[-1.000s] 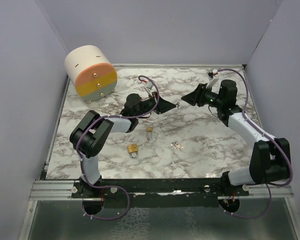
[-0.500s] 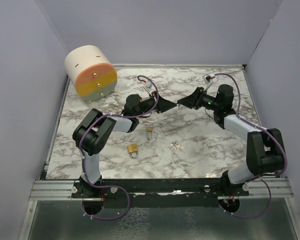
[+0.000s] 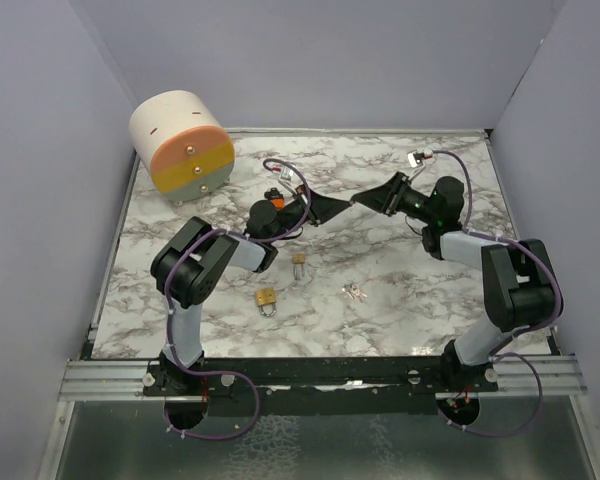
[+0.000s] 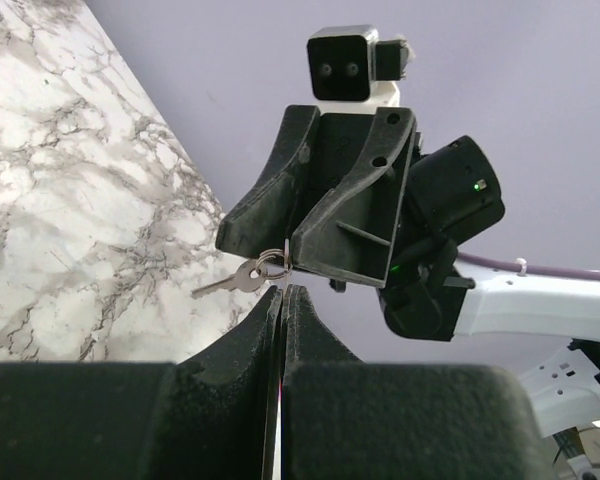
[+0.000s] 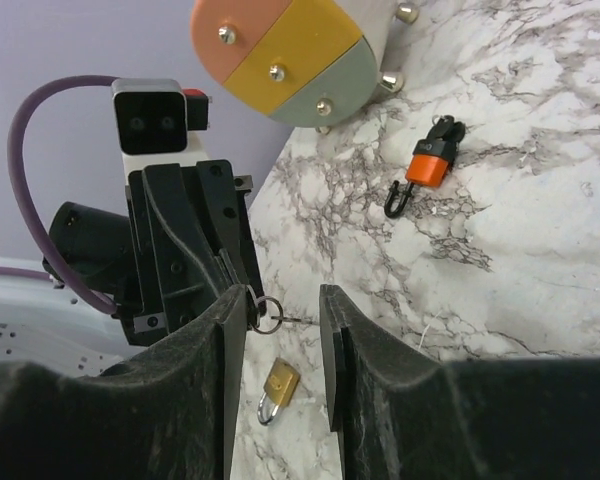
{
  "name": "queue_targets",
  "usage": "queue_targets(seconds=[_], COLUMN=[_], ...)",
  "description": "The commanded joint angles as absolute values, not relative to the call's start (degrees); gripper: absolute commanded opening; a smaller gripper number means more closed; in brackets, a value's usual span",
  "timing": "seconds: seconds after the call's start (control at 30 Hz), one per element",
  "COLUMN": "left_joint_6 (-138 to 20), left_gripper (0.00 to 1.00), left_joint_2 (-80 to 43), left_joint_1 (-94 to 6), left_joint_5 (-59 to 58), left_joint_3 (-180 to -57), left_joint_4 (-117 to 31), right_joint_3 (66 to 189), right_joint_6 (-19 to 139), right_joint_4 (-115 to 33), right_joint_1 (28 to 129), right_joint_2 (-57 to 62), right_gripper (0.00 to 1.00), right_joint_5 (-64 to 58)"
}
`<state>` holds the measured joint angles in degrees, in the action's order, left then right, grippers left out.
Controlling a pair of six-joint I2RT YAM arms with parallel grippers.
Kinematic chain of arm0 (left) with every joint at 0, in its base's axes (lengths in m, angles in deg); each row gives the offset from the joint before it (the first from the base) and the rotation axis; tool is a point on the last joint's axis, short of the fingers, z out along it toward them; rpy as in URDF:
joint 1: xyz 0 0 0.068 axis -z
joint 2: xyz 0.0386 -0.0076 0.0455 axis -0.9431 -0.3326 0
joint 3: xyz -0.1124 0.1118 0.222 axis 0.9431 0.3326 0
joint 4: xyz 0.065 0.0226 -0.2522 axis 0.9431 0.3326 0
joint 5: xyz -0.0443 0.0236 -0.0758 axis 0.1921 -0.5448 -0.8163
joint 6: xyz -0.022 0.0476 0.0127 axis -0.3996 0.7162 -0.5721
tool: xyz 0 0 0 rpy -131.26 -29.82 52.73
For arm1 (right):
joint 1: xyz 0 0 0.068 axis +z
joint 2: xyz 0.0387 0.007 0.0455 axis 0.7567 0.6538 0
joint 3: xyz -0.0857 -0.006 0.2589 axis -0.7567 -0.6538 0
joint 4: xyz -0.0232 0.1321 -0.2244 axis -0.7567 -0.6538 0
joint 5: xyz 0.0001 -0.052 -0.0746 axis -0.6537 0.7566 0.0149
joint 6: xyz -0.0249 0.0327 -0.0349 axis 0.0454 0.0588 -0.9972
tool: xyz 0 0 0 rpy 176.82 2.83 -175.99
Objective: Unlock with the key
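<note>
Right gripper (image 5: 282,300), jaws apart, has neared the metal key (image 4: 230,282) pinched in left gripper (image 4: 283,291).

The small silver key (image 4: 232,281) hangs on its ring in the air. A gold padlock (image 3: 267,298) lies on the counter (image 3: 420,290).

Bright, even light, soft shadows, wrist-view foregrounds blurred.

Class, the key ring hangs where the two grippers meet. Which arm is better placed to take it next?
Right. The right gripper is open with the ring at its fingertips; the left gripper is shut, apparently on that ring.
</note>
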<state>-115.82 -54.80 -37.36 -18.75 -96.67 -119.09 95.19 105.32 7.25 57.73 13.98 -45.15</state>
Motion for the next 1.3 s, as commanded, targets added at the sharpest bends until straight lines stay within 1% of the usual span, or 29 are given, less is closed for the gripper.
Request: queue_targets(seconds=[0.0, 0.43, 0.53, 0.63, 1.1, 1.27], left_joint_6=[-117.9, -120.63, -120.85, -120.87, -121.88, -122.58], left_gripper=[0.0, 0.0, 0.0, 0.0, 0.0, 0.0], left_joint_2=[-55.58, -58.02, -58.4, -58.49, -58.97, -59.85], left_joint_1=[-36.35, -34.81, -34.65, -34.55, -34.45, -34.36], left_joint_5=[-14.51, -12.3, -12.09, -11.79, -11.56, -11.34], left_joint_3=[-95.84, -96.38, -96.46, -96.66, -97.5, -97.89], left_joint_4=[-124.87, -127.72, -127.97, -127.99, -129.18, -130.12], right_joint_3=[94.72, 96.25, 96.22, 96.28, 96.57, 96.58], right_joint_6=[113.9, 115.65, 115.78, 115.79, 116.02, 116.35], right_joint_4=[20.43, 22.72, 22.72, 22.62, 22.96, 23.35], right_joint_1=[57.7, 57.76, 57.77, 57.87, 58.23, 58.31], right_joint_2=[17.75, 19.66, 19.77, 19.86, 21.0, 21.27], right_gripper=[0.34, 0.33, 0.28, 0.26, 0.24, 0.2], right_joint_5=[-46.87, -46.72, -46.89, -46.97, -47.41, -47.51])
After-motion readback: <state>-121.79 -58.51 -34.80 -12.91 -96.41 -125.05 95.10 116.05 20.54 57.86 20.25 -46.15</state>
